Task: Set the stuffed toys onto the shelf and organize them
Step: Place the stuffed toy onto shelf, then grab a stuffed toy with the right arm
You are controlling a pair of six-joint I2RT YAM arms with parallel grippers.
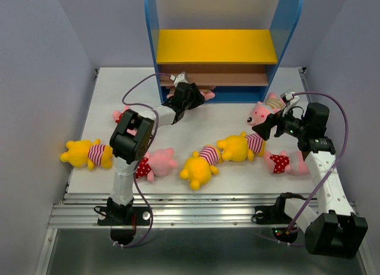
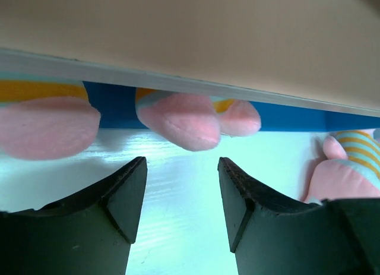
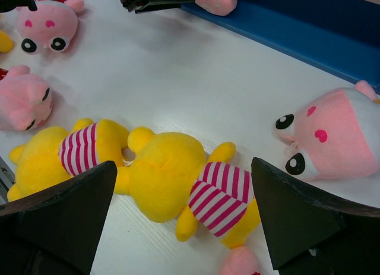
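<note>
1. The left claw [image 2: 181, 171] is noted at the foot of the shelf [image 1: 150, 25]. It is released, jaws apart, with only bare counter [image 2: 178, 239] between them. Nothing is held.
2. Pink plush feet [image 2: 178, 117] are seen just past its tips, set on the blue base under the brown board. At least one pig is judged to be shelved there.
3. The right claw [image 3: 184, 168] is spread wide and empty, hung over a yellow bear [image 3: 163, 180] that lies on the counter.
4. Key relation: this bear is found directly beneath the right claw. Its long axis runs slantwise, with the head toward the left finger and the legs toward the right finger, so the jaws are lined nearly along the body rather than across it.
5. A wrist turn is judged necessary before descent, so that the torso is pinched across its narrow width.
6. The bear is much nearer the right arm, and the left arm is occupied at the shelf.
7. A tan-striped pig [image 3: 332, 132] is noted near the right finger, and a second bear [image 3: 59, 159] is pressed against the first one's head. Snagging either is considered a risk.
</note>
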